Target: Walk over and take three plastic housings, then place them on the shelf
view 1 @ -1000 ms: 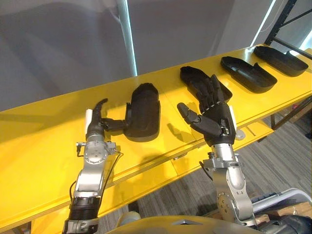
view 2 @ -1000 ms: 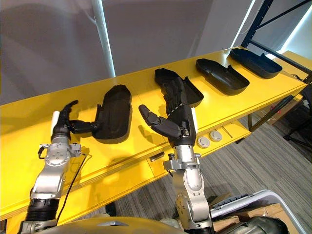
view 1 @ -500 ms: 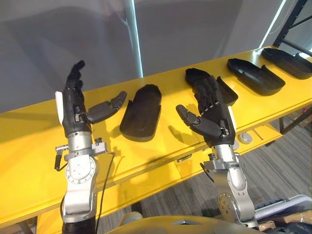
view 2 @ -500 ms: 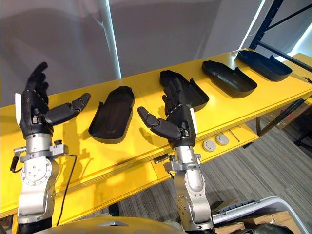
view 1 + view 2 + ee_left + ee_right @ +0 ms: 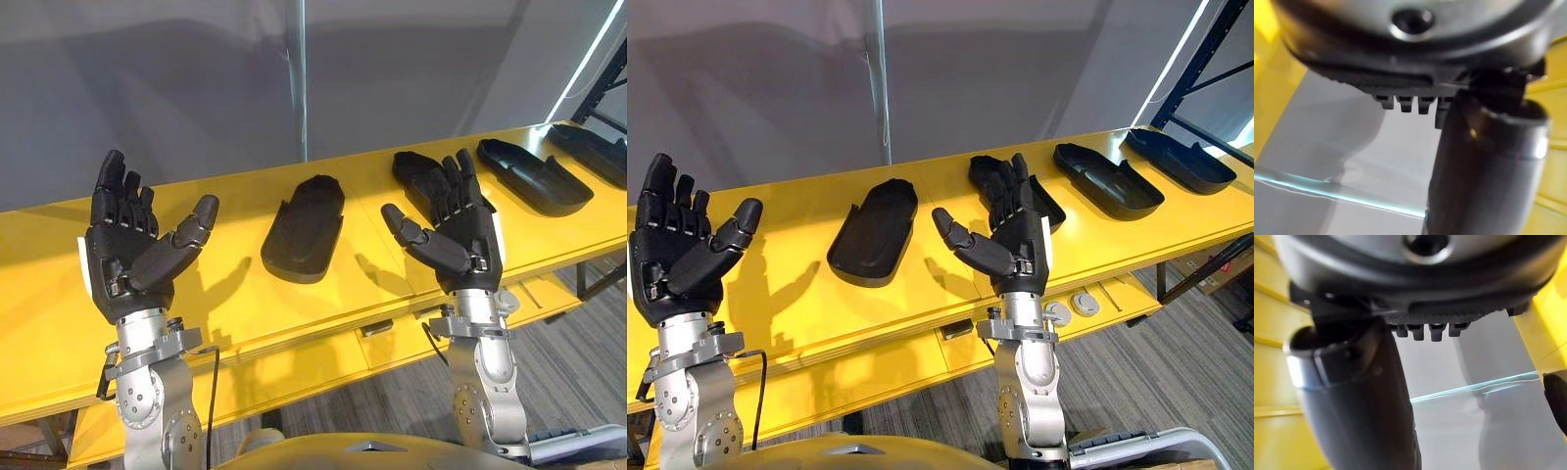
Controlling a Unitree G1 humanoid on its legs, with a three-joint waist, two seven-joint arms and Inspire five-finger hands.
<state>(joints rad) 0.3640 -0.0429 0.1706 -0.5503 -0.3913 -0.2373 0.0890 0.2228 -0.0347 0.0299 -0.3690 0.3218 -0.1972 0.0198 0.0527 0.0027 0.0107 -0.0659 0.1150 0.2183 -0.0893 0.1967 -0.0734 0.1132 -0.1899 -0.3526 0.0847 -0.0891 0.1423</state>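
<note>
Lining yellow shelf (image 5: pixel 245 304): four black housings (image 5: pixel 304 227)

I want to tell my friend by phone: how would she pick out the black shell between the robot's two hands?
Follow the long yellow shelf before the grey wall. On it, this housing is the leftmost of four black ones in a row, between the raised left hand and right hand. It lies alone; its three neighbours sit further right.
</note>
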